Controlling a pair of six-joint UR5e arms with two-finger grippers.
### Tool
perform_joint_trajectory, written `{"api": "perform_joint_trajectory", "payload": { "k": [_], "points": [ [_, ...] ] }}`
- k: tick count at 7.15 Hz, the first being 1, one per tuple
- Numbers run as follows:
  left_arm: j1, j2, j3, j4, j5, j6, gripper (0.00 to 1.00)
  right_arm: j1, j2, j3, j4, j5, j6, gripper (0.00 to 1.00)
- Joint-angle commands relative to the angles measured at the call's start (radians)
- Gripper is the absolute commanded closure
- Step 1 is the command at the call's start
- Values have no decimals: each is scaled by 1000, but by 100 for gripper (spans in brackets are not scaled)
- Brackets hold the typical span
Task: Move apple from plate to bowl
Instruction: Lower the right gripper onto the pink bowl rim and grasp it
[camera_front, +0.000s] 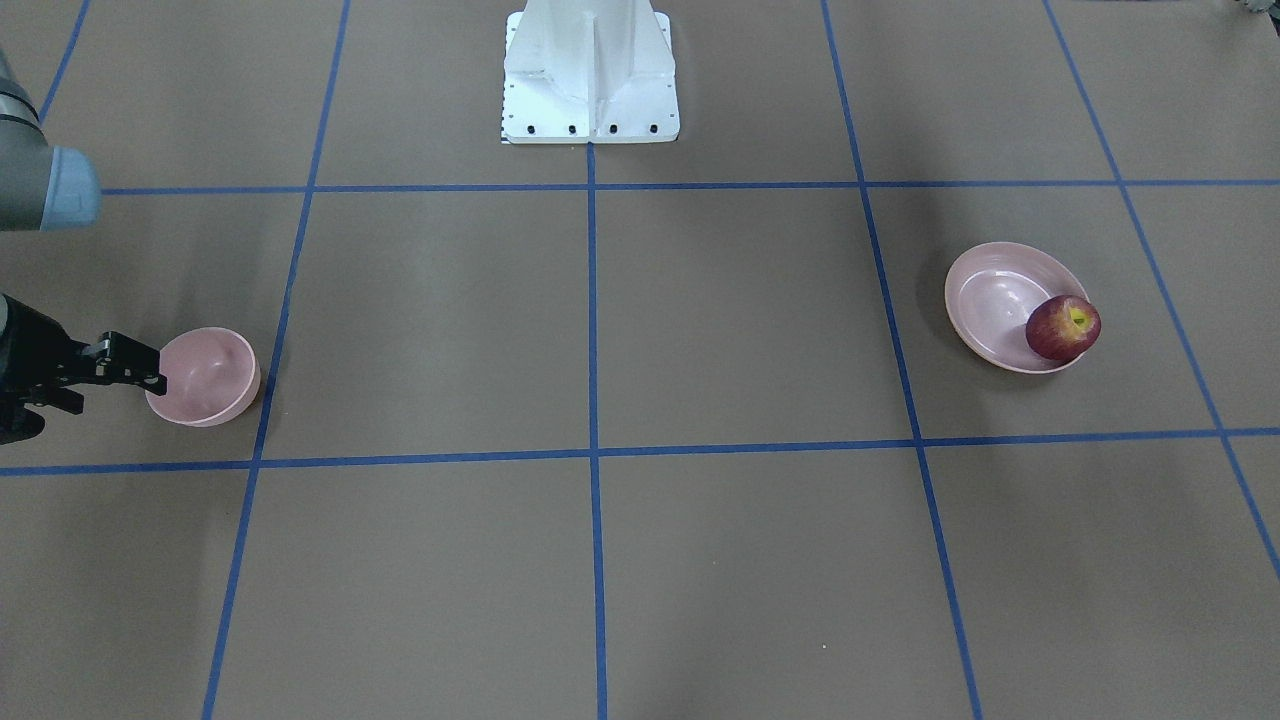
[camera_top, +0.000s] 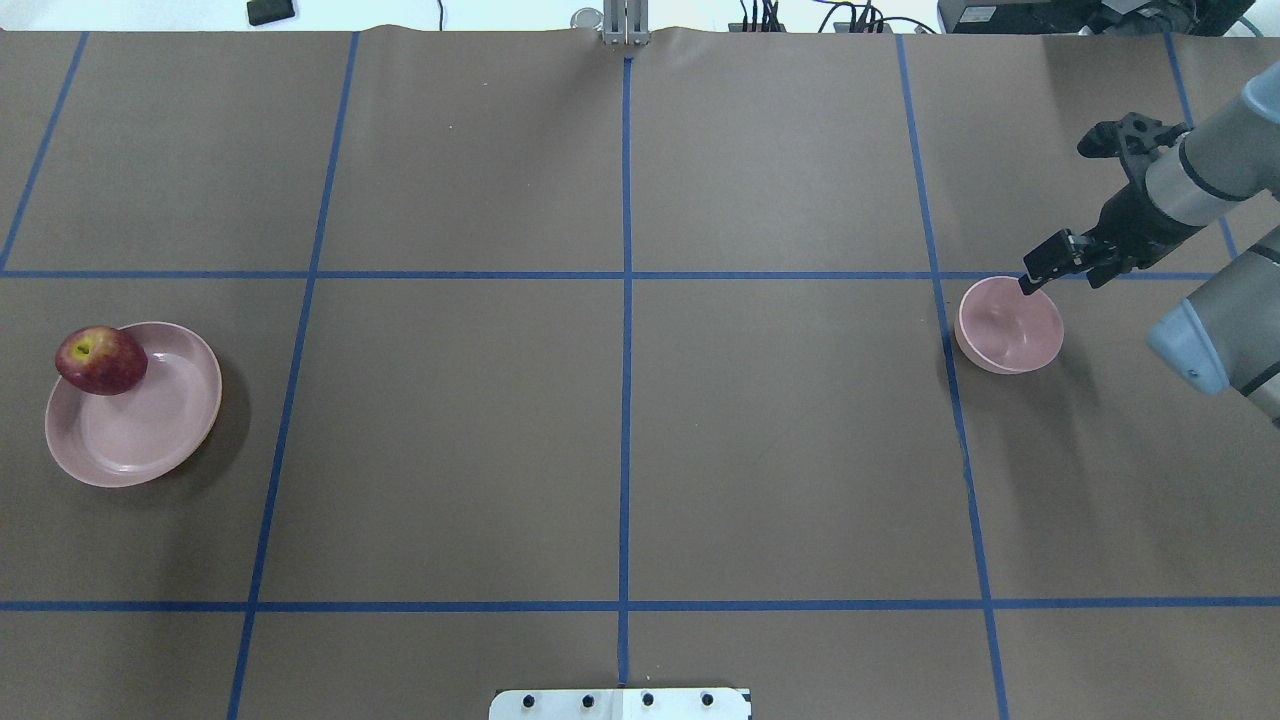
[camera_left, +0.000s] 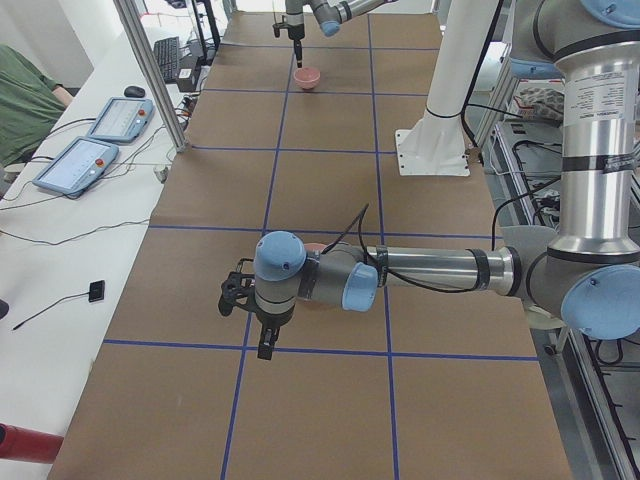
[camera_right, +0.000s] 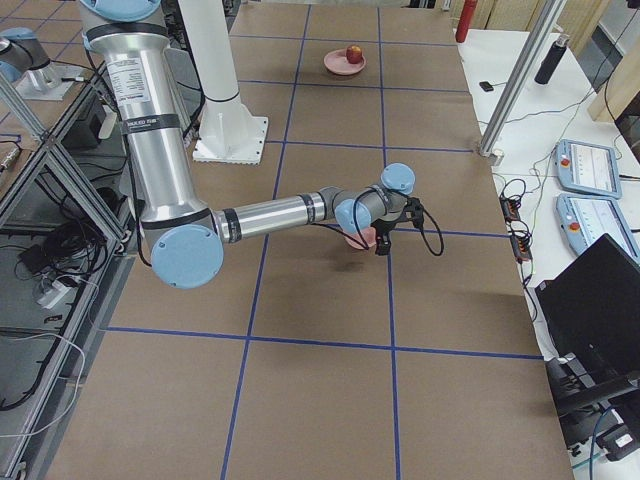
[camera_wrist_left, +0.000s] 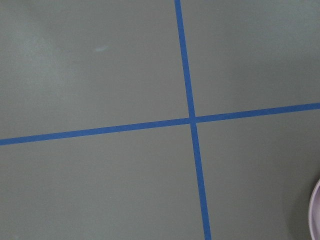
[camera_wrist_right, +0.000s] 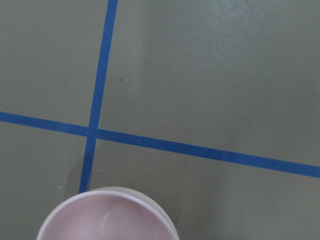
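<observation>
Looks like the right fingers (camera_top: 1040, 268) are open above the rim of the pink bowl (camera_top: 1010, 330), and a thin edge grip could slip and dump it on the desk (camera_top: 780, 450). Far across, the apple (camera_top: 100, 360) perches on the sloping rim of the plate (camera_top: 140, 430) and might roll off if bumped; can't tell if the left fingers (camera_left: 265, 340) are open or closed. The arm label (camera_right: 133, 92) is too small to read.

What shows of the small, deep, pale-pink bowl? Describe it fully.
The small, deep, pale-pink bowl is round, smooth and glossy, plastic by its look, and empty. It sits open side up on the brown paper-covered table, just beside a blue tape line, on the robot's right half. The right gripper has its fingertips above the rim's far edge; they are open and do not pinch it. Nothing touches it.
</observation>
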Motion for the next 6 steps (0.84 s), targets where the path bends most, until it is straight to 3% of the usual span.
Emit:
{"api": "perform_joint_trajectory", "payload": {
  "k": [1,2,3,4,6],
  "points": [
    [0,-2,-3,2,-1,-1,2,-28,-10,-13,21,19,9,0],
    [0,-3,-3,2,-1,-1,2,-28,-16,-12,22,64,9,7],
    [0,-3,-4,2,-3,-1,2,-27,-26,-4,22,70,9,80],
    [0,-3,3,2,-41,-1,2,-27,-31,-6,22,72,6,100],
    [2,-2,-1,6,-52,-2,2,-23,-45,5,17,73,6,100]
  ]
}}
